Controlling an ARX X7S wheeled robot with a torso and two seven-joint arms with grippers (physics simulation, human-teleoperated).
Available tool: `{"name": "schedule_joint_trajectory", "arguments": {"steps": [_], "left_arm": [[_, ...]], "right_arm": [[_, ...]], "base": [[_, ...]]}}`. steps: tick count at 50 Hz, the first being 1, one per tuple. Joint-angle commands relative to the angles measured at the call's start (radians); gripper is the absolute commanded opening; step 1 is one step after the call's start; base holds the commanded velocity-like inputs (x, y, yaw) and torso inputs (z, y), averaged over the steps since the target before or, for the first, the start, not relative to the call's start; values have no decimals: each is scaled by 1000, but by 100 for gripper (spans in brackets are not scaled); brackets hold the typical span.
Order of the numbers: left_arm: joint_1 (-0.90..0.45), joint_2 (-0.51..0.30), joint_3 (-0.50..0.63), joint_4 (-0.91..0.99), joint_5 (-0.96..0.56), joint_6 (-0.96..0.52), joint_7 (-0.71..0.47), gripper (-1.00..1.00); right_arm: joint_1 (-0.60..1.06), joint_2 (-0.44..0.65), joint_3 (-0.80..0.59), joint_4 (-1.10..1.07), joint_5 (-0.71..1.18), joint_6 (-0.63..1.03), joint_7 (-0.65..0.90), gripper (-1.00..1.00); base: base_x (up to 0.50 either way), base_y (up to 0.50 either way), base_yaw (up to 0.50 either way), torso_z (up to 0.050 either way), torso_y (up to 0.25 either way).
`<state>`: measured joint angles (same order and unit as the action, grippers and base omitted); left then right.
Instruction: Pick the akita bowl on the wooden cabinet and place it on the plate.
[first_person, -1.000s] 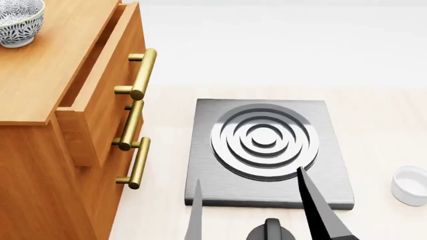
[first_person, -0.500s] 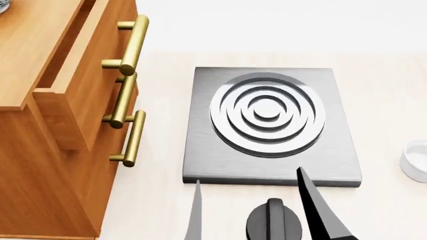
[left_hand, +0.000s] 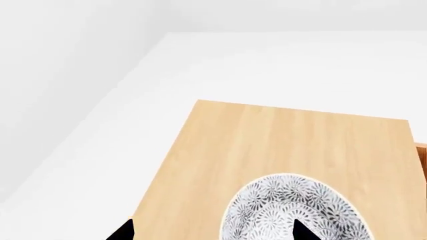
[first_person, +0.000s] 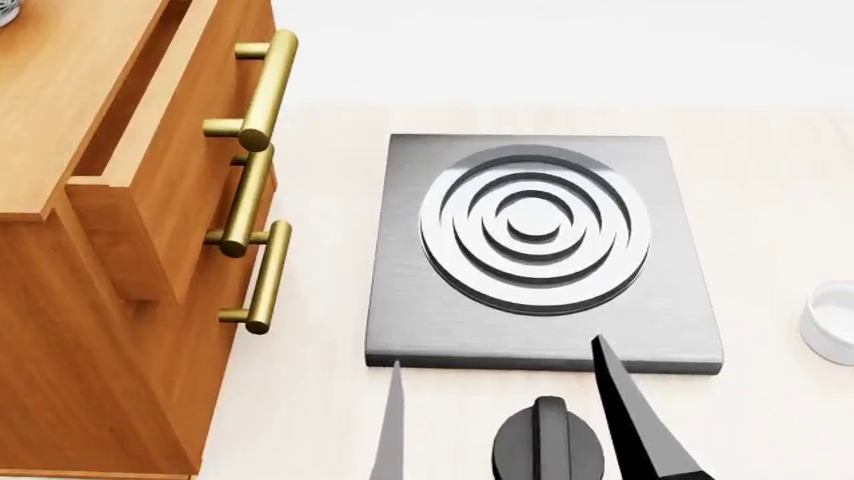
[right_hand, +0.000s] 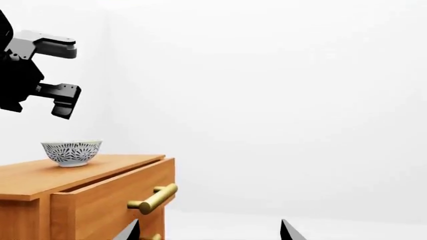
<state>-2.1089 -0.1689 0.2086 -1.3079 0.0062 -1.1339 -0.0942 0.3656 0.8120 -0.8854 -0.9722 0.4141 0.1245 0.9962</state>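
Note:
The akita bowl (right_hand: 72, 151), white with a dark leaf pattern, stands upright on top of the wooden cabinet (right_hand: 100, 200). In the left wrist view the bowl (left_hand: 293, 210) lies close below on the cabinet top (left_hand: 280, 145). My left gripper (left_hand: 212, 234) is open, one tip over the bowl and the other off the cabinet's side. From the right wrist view the left gripper (right_hand: 70, 79) hangs above the bowl, apart from it. My right gripper (first_person: 501, 400) is open and holds nothing, low in front of the cabinet (first_person: 80, 300). Only a sliver of the bowl (first_person: 6, 10) shows in the head view. The plate is out of view.
A grey square burner slab (first_person: 400, 330) with raised concentric rings lies on the pale floor right of the cabinet, a black knob (first_person: 547, 445) in front of it. A small white cup (first_person: 834, 322) sits at the right edge. The cabinet's top drawer (first_person: 147, 220) stands slightly pulled out, brass handles (first_person: 254, 100) protruding.
A second ago the head view showed more of the bowl and cabinet top; it has since shifted so the bowl slid almost out at upper left. Nothing changed in the last half second.

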Motion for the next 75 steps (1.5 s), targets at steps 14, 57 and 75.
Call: {"name": "schedule_joint_trajectory", "arguments": {"steps": [14, 57, 75], "left_arm": [[105, -31, -63, 0, -31, -18, 11, 100], [178, 11, 7, 0, 32, 118, 68, -100], [160, 49, 119, 2, 44, 236, 92, -100]], "right_arm": [[1, -2, -7, 18, 1, -12, -4, 100], [-10, -3, -8, 58, 7, -42, -11, 100], [-11, -1, -7, 53, 6, -41, -8, 100]], "base": [[0, 0, 0, 0, 0], [0, 0, 0, 0, 0], [0, 0, 0, 0, -1]]}}
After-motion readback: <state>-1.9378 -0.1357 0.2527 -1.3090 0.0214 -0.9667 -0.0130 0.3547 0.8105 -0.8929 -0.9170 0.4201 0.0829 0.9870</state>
